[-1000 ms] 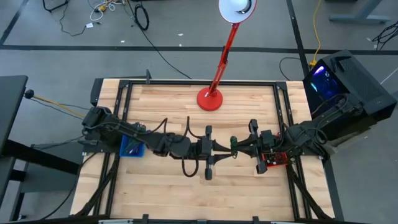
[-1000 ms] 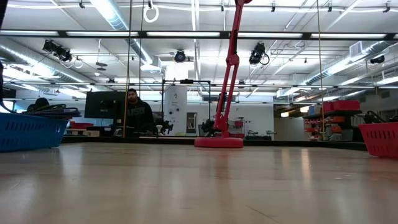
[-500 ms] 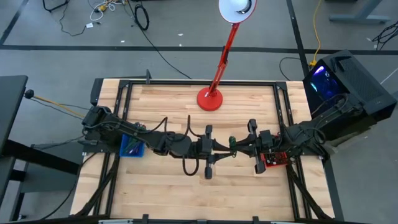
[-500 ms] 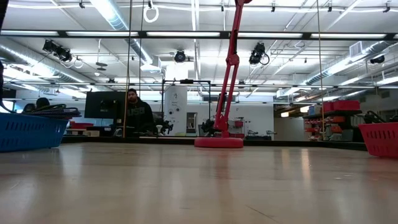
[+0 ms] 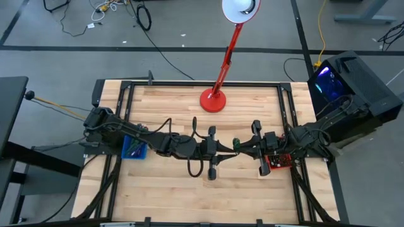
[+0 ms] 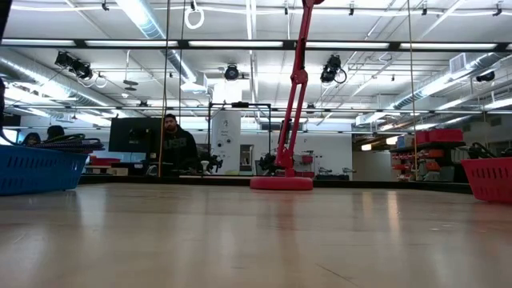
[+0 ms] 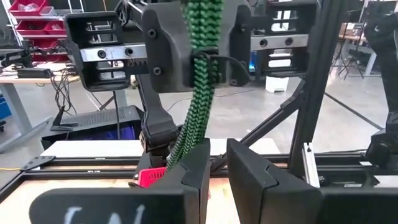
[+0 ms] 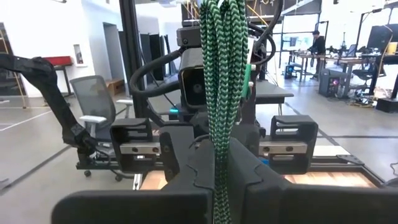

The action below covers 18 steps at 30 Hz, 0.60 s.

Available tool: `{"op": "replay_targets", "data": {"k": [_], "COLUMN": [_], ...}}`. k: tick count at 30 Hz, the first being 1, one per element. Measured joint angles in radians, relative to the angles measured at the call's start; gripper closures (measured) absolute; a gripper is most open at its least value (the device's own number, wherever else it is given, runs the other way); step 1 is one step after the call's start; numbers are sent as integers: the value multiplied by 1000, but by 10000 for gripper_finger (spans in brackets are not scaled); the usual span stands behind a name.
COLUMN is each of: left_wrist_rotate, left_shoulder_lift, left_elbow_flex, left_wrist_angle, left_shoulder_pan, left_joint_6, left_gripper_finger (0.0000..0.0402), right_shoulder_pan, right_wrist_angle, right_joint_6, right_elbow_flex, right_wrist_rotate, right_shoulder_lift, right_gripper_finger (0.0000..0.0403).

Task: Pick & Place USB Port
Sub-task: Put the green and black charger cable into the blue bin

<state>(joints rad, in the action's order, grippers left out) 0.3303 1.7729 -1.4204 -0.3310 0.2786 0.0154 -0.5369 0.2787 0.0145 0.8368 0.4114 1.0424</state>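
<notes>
A green braided USB cable (image 5: 235,144), bunched in several strands, hangs in the air over the middle of the table, between my two grippers. They face each other, level and high above the wood. My right gripper (image 8: 219,180) is shut on the cable (image 8: 221,81). My left gripper (image 7: 219,168) has its fingers close together with a narrow gap. The cable (image 7: 196,93) runs from the right gripper (image 7: 202,59) down to the left fingers. Neither gripper shows in the low view. My left gripper meets the cable's lower end (image 7: 180,149), which goes out of sight behind one of its own fingers (image 7: 196,174), so the hold is hidden. It comes level from the table's left. My right gripper pinches several strands of the cable (image 8: 219,155) between its two fingers, coming level from the table's right. The cable is clear of the table.
A red lamp stands on its round base (image 5: 212,101) at the far middle of the table. A blue bin (image 5: 134,149) sits under the left arm and a red bin (image 5: 279,161) under the right arm. A person (image 6: 172,144) sits beyond the table.
</notes>
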Motion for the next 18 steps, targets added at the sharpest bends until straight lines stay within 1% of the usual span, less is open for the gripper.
{"op": "replay_targets", "data": {"k": [5,9,14,18], "left_wrist_rotate": [-11,-58,-58,-44], "left_shoulder_lift": [0,2,2,2], "left_elbow_flex": [1,2,2,2], "left_wrist_angle": [-17,-39,-50,-7], "left_shoulder_pan": [-25,-38,-38,-38], "left_joint_6": [15,26,20,-4], "left_gripper_finger": [340,340,340,340], "right_shoulder_pan": [0,0,0,0], "right_wrist_angle": [7,9,9,-6], "right_joint_6": [1,2,3,2], "right_elbow_flex": [0,2,3,3], "right_wrist_rotate": [7,6,0,-2], "right_shoulder_lift": [12,22,23,24], "right_gripper_finger": [395,394,394,394]}}
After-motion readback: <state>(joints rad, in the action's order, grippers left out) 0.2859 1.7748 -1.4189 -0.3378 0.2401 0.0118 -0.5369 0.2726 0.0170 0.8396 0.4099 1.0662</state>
